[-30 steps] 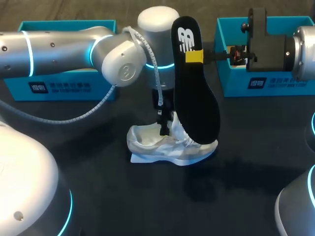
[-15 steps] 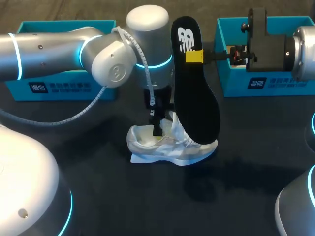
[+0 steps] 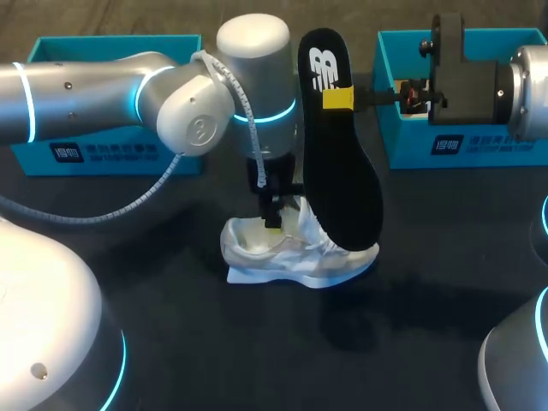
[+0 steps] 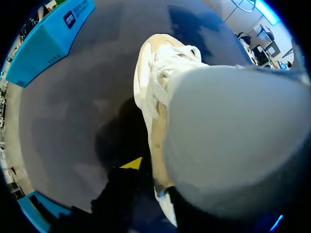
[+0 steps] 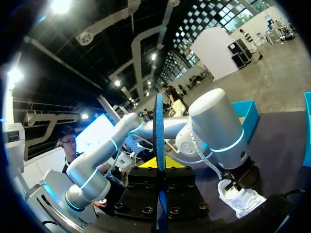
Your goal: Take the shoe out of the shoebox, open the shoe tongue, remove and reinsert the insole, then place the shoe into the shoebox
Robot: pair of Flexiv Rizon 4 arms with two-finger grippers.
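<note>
Shoe [image 3: 295,253]: upright, mid-worktop [image 3: 411,257] | Insole [image 3: 338,145]: on end over shoe, right jaws clamped near its top | Left jaws: at shoe collar, partly open, whether moving cannot be told | Handling: insole judged light, bendy; hold heel end, feed toe first.

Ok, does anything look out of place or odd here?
Only the insole: it is out of the shoe, held upright in the right jaws. The shoe sits on the table, not in a box. Nothing looks spilled or damaged.
</note>
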